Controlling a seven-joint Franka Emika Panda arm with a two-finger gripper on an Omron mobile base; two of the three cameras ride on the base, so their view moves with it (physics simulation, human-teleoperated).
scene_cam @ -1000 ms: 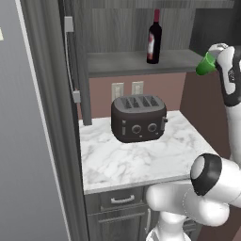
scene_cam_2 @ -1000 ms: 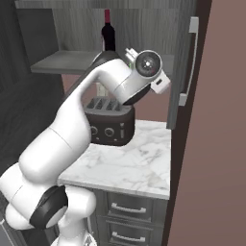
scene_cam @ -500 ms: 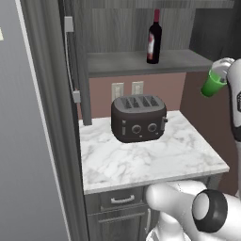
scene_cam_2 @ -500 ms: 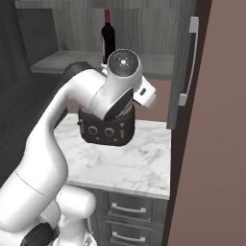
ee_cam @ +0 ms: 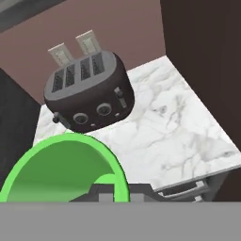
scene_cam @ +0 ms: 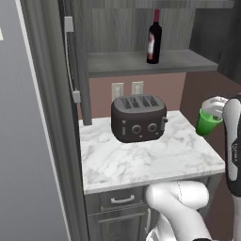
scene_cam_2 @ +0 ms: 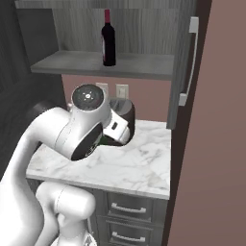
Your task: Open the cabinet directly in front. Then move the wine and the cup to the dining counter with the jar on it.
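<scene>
Open dark grey wood-grain cabinet [scene_cam: 70,70], long silver handle on its door. Dark four-slot toaster [scene_cam: 139,117] standing on narrow white marble counter [scene_cam: 141,162]. Above, on the cabinet shelf, dark glass wine bottle [scene_cam: 153,36] with red foil neck, upright. Far right, small bright green cup [scene_cam: 208,120] clamped in narrow-set fingers of gripper [ee_cam: 123,193], held aloft off the counter's right edge.
</scene>
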